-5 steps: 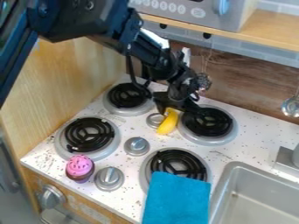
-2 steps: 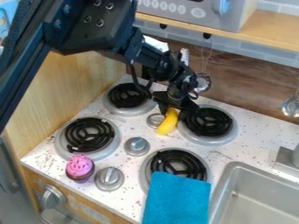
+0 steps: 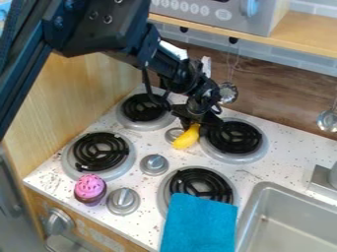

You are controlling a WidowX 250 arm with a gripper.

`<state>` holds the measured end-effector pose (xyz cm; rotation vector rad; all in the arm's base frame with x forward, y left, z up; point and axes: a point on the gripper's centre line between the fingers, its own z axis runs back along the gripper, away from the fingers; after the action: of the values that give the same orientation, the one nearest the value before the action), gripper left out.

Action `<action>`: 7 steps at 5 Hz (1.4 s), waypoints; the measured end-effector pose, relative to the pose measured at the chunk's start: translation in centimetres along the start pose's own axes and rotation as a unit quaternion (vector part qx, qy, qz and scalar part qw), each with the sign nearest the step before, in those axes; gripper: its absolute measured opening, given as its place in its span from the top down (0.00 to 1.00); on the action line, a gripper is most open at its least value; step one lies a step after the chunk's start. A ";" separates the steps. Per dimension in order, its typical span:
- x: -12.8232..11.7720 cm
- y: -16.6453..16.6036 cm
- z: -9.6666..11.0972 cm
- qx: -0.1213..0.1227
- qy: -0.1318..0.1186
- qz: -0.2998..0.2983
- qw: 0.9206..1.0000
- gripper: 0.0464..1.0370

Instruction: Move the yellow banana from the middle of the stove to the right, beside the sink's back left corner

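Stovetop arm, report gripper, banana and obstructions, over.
Gripper at upper end of banana, grip unconfirmed. Rear right burner close alongside. Blue cloth overlaps front right burner.

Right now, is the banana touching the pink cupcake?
Apart. The camera view shows white counter and a silver knob between the banana and the pink cupcake.

High camera, slanted down over stovetop, seemingly fairly near.

A pale wood panel stood at the left; brown wood-grain backing ran behind the speckled white countertop; grey tiles lined the wall beneath a wooden shelf.
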<state>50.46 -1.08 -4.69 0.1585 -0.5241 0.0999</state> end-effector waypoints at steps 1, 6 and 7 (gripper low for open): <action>-0.9 0.0 0.4 -0.003 0.006 0.006 1.000 0.57; -2.9 1.5 8.9 -0.075 -0.041 0.037 0.996 0.57; -3.8 1.0 9.2 -0.090 -0.029 0.044 0.995 0.57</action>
<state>42.58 -1.91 1.37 -0.0374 -0.5951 0.1339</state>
